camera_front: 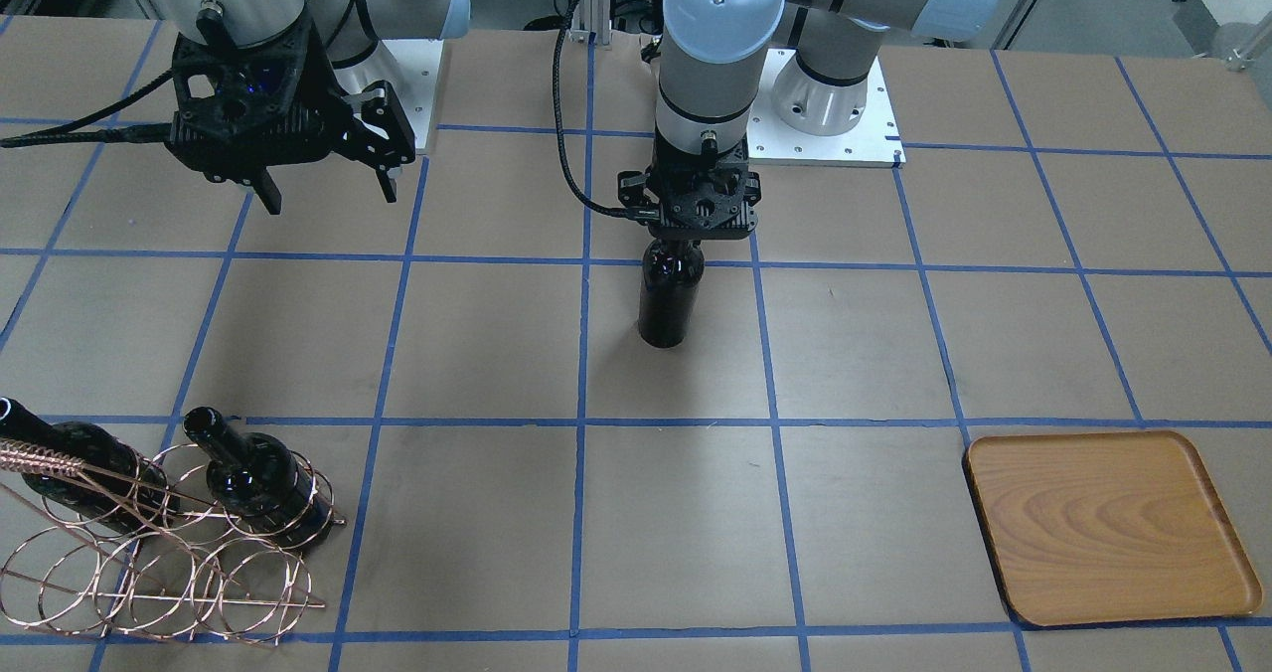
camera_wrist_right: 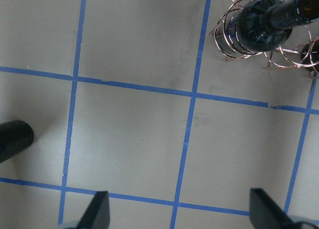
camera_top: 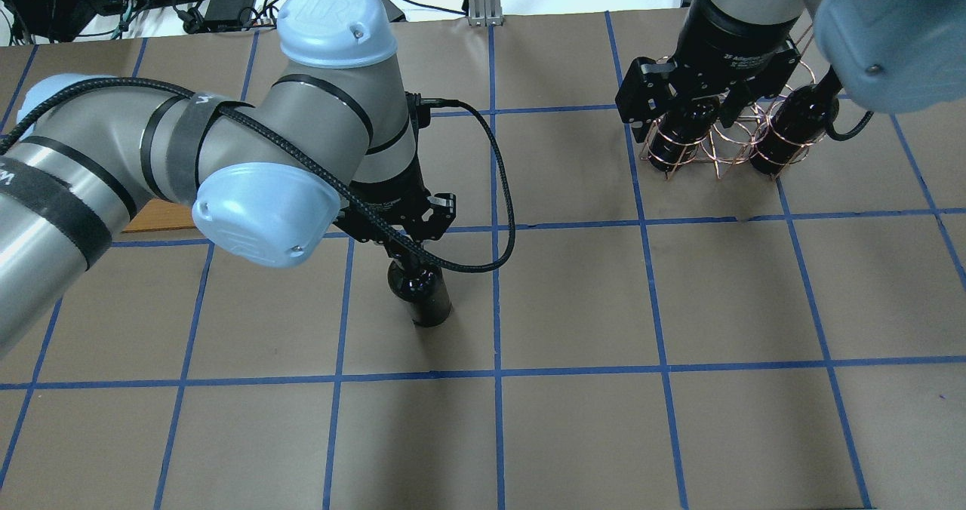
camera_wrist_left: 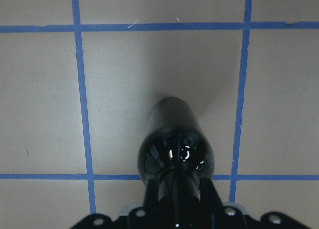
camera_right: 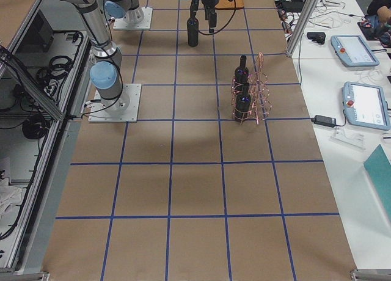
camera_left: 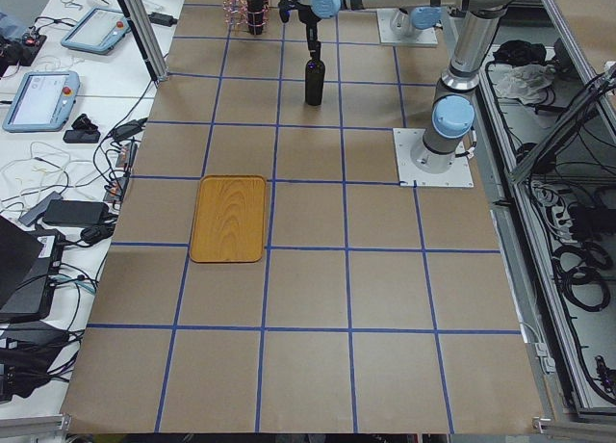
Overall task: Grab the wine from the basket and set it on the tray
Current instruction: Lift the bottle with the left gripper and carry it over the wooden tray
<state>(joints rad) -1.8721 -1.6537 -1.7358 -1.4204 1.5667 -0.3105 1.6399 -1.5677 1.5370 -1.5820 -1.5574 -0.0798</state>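
My left gripper (camera_front: 676, 240) is shut on the neck of a black wine bottle (camera_front: 668, 299), which is held upright near the table's middle. I cannot tell whether its base touches the table. The left wrist view shows the bottle (camera_wrist_left: 174, 139) from above, between the fingers (camera_wrist_left: 149, 194). The copper wire basket (camera_front: 159, 563) holds two more black bottles (camera_front: 258, 483). My right gripper (camera_front: 328, 195) is open and empty, high above the table, and in its wrist view the basket (camera_wrist_right: 234, 45) is at the top right. The wooden tray (camera_front: 1108, 528) lies empty far from the basket.
Brown paper with a blue tape grid covers the table (camera_front: 497, 354). The arms' white base plates (camera_front: 845, 125) are at the robot's side. Tablets and cables (camera_left: 58, 87) lie beyond the table's edge in the left side view.
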